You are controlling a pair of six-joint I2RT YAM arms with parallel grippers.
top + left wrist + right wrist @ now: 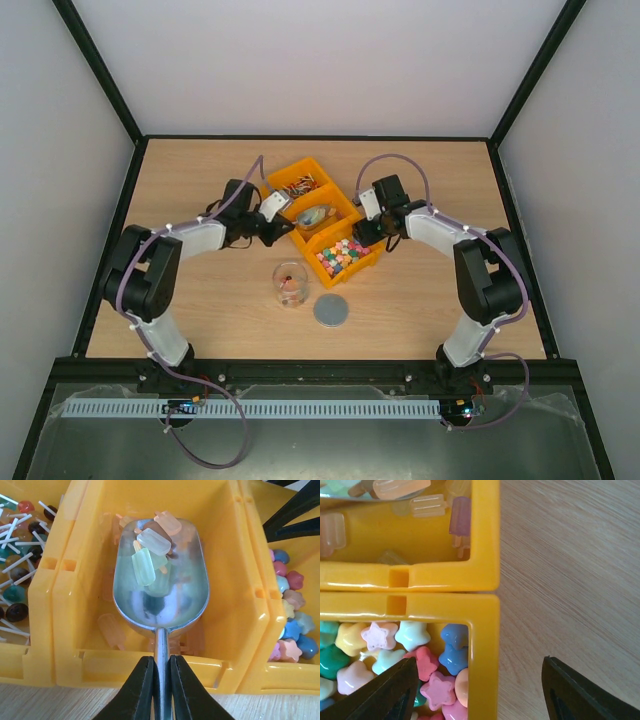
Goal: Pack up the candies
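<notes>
My left gripper (161, 667) is shut on the handle of a silver scoop (160, 580). The scoop's bowl holds several pastel popsicle-shaped candies (150, 550) and lies inside the middle yellow bin (220, 555). From above, the scoop (312, 215) sits in the centre bin, with the left gripper (272, 226) just left of it. My right gripper (479, 660) is open and straddles the right wall of the near bin (485, 630). One finger is over the star-shaped candies (432, 660), the other over bare table. The right gripper (365, 232) shows at that bin's far right corner.
Three yellow bins stand in a diagonal row; the far one (300, 183) holds lollipop-like sweets (20, 580). A clear jar (290, 284) with a few candies stands in front of the bins. A grey round disc (331, 310) lies to its right.
</notes>
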